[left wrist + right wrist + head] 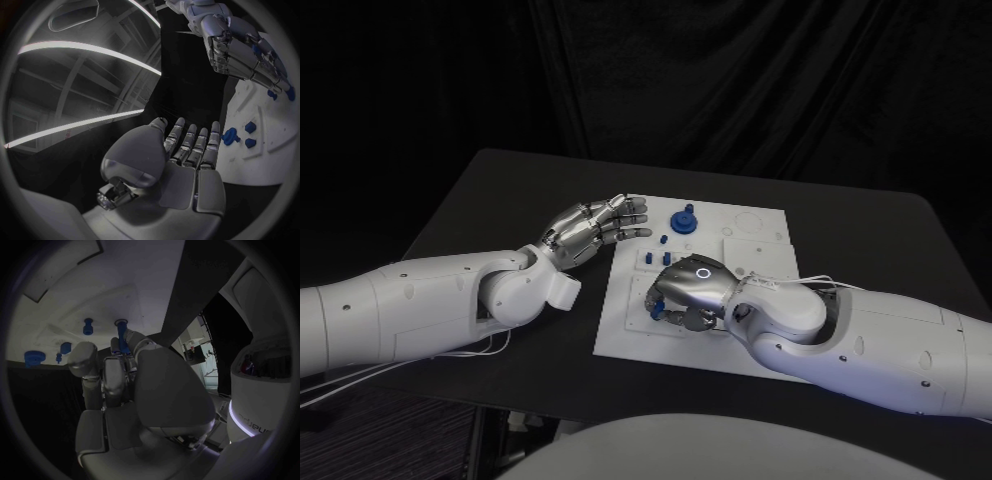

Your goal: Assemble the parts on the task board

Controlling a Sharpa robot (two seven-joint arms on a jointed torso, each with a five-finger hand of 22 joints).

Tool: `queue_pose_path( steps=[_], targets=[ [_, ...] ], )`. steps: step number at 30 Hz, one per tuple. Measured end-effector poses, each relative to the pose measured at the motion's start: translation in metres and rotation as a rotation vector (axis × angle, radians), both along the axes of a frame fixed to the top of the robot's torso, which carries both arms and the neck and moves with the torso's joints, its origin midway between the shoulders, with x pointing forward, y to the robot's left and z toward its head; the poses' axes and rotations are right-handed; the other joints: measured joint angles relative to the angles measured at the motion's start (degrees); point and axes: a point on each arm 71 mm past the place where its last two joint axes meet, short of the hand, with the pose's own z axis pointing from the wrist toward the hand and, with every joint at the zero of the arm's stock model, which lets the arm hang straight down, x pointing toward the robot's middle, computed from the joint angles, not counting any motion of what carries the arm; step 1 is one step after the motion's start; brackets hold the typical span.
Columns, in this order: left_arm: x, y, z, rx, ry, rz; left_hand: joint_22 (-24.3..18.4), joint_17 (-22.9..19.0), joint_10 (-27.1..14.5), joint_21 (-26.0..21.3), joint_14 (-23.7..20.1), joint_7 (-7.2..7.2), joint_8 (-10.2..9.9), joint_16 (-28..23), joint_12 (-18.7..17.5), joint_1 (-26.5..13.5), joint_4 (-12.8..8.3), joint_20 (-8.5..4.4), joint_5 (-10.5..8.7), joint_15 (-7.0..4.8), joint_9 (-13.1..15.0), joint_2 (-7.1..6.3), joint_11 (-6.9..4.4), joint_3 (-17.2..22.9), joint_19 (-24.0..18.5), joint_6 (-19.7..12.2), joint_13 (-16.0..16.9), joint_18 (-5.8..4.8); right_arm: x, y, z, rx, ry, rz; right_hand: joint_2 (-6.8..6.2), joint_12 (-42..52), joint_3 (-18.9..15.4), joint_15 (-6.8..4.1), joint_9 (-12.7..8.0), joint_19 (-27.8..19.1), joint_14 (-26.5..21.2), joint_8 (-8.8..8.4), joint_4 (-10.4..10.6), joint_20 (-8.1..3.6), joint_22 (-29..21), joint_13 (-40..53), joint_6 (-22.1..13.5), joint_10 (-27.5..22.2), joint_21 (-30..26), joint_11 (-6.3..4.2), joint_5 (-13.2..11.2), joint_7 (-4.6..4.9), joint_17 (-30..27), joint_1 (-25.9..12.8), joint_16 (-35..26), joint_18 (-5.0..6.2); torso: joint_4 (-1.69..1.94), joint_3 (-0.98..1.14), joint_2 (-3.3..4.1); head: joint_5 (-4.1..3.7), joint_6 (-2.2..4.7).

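The white task board (754, 240) lies mid-table. My right hand (687, 290) is low over its near left part. In the right wrist view its fingers (115, 370) and thumb pinch a long blue peg (123, 337), whose flanged end touches the board (125, 285). My left hand (596, 225) hovers at the board's left edge with fingers spread and nothing in it; the left wrist view shows its bare palm (187, 165). A blue knob (684, 218) stands upright at the board's far left. Small blue pieces (665, 240) lie nearby, and others (87, 326) stand beyond the peg.
The board (269, 130) rests on the black table (488, 190), which has bare surface to the left and far side. My right hand (244, 50) shows in the left wrist view above blue parts (250, 127). Shallow outlines mark the board's far right part.
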Motion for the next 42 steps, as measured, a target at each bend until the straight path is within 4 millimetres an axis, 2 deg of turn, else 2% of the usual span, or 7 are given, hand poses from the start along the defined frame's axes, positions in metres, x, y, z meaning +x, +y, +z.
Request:
queue_pose_path(
  steps=[27, 36, 38, 40, 42],
  targets=[
    [0.0, 0.0007, -0.0014, 0.004, 0.006, -0.002, 0.0, 0.0, 0.0, 0.0, 0.0, 0.0, 0.0, 0.0, 0.0, 0.0, 0.16, 0.0, 0.0, 0.0, 0.0, 0.0, 0.0, 0.16, 0.0, 0.0, 0.0, -0.01, -0.0016, -0.0076, -0.0055, -0.028, 0.018, -0.021, -0.23, -0.08, 0.25, 0.05, 0.16, -0.84, -0.79, -0.34, -0.57, 0.0, 0.0, 0.31, -0.01, 0.32, -1.62, -0.31, 0.26, -0.01, -1.25, 0.2, -1.06, 0.0, -0.01, 0.0, 0.01, -0.18, 0.0],
    [-0.0001, 0.0007, -0.0018, 0.005, 0.008, -0.003, 0.01, 0.0, -0.01, 0.0, 0.0, 0.0, 0.0, 0.0, 0.0, 0.0, 0.16, 0.0, 0.0, 0.0, 0.0, 0.0, 0.0, 0.16, 0.0, 0.0, 0.0, 0.0, -0.0018, -0.0076, -0.0055, -0.028, 0.018, -0.022, -0.23, -0.19, 0.24, 0.07, 0.16, -1.04, -1.02, -0.34, -0.56, -0.21, 0.02, 0.42, -0.02, 0.32, -2.25, -0.31, 0.48, -0.02, -1.7, 0.19, -1.29, 0.0, -0.01, 0.0, 0.01, 0.02, 0.0],
    [-0.0001, 0.0007, -0.0018, 0.006, 0.009, -0.003, 0.01, 0.0, 0.0, 0.0, 0.0, 0.0, 0.0, 0.0, 0.0, 0.0, 0.16, 0.0, 0.0, 0.0, 0.0, 0.0, 0.0, 0.16, 0.0, 0.0, 0.0, 0.0, -0.0018, -0.0076, -0.0055, -0.029, 0.018, -0.022, -0.24, -0.19, 0.24, 0.26, 0.2, -1.28, -1.38, -0.36, -0.56, 0.04, 0.04, 0.41, -0.02, 0.32, -2.47, -0.31, 0.49, -0.02, -2.08, 0.19, -1.68, 0.0, -0.01, 0.0, 0.01, 0.05, 0.0],
    [-0.0001, 0.0008, -0.0019, 0.006, 0.009, -0.003, 0.01, 0.0, 0.0, 0.0, 0.0, 0.0, 0.0, 0.0, 0.0, 0.0, 0.16, 0.0, 0.0, 0.0, 0.0, 0.0, 0.0, 0.16, 0.0, 0.0, 0.0, 0.0, -0.0019, -0.0076, -0.0055, -0.029, 0.019, -0.022, -0.24, -0.48, 0.24, 0.26, 0.27, -1.5, -1.38, -0.66, -0.56, -0.06, 0.04, 0.4, -0.09, 0.32, -2.82, -0.32, 0.49, 0.05, -2.35, 0.19, -1.81, 0.0, 0.0, 0.0, 0.01, 0.05, 0.0],
    [-0.0002, 0.0008, -0.0019, 0.006, 0.01, -0.003, 0.01, 0.0, -0.01, 0.0, 0.0, 0.0, 0.0, 0.0, 0.0, 0.0, 0.16, 0.0, 0.0, 0.0, 0.0, 0.0, 0.0, 0.16, 0.0, 0.0, 0.0, 0.0, -0.0018, -0.0074, -0.0056, -0.028, 0.019, -0.022, -0.24, -1.24, 0.32, 0.58, 0.11, -2.28, -2.15, -2.09, -0.65, 0.28, 0.04, 0.4, -2.14, 0.2, -4.19, -0.44, 0.52, 0.63, -3.15, 0.19, -2.64, 0.0, 0.03, -0.01, 0.01, -0.02, 0.0]
  ],
)
